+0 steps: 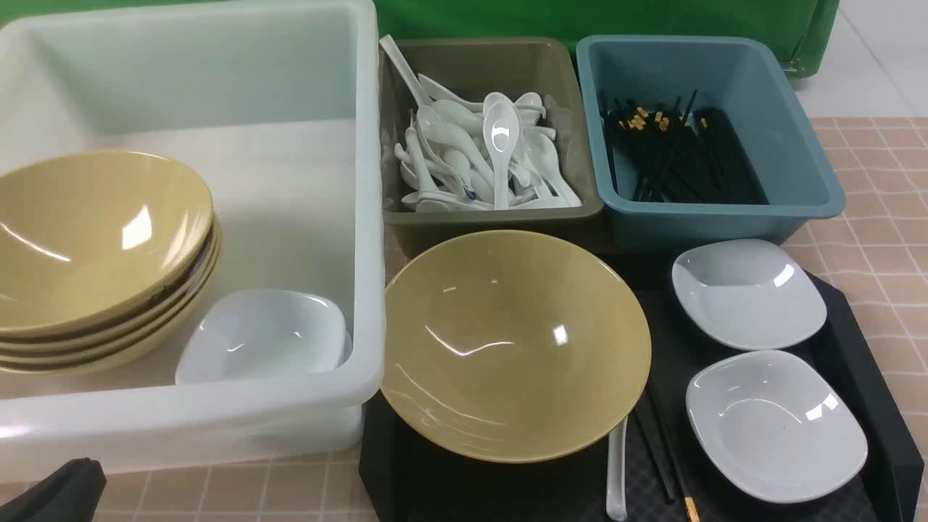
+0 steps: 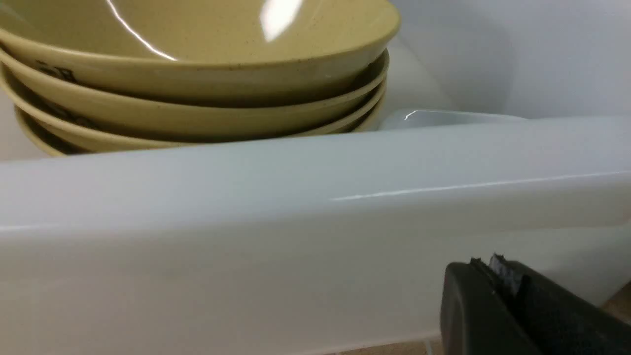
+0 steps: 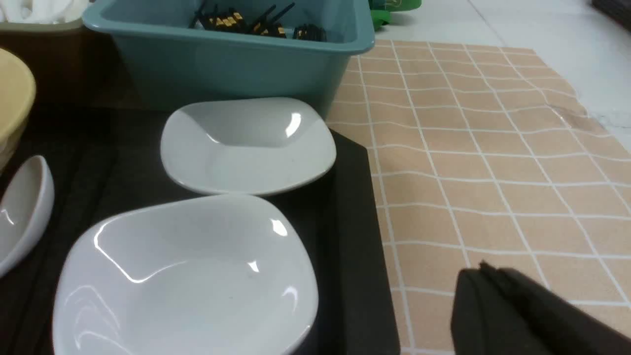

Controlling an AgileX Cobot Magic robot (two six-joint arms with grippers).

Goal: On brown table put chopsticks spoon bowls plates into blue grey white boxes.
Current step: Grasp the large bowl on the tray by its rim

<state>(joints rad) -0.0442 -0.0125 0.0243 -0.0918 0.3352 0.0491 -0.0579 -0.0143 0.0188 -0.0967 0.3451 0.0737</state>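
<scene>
A yellow bowl stands on the black tray with two white plates, a white spoon and black chopsticks beside it. The white tub holds a stack of yellow bowls and a white plate. The grey bin holds spoons; the blue bin holds chopsticks. My left gripper is shut and empty, low outside the tub's near wall. My right gripper is shut and empty over the brown table, beside the tray's edge.
The black tray lies at front right on the table. A green cloth hangs behind the bins. In the right wrist view both plates and the blue bin lie ahead.
</scene>
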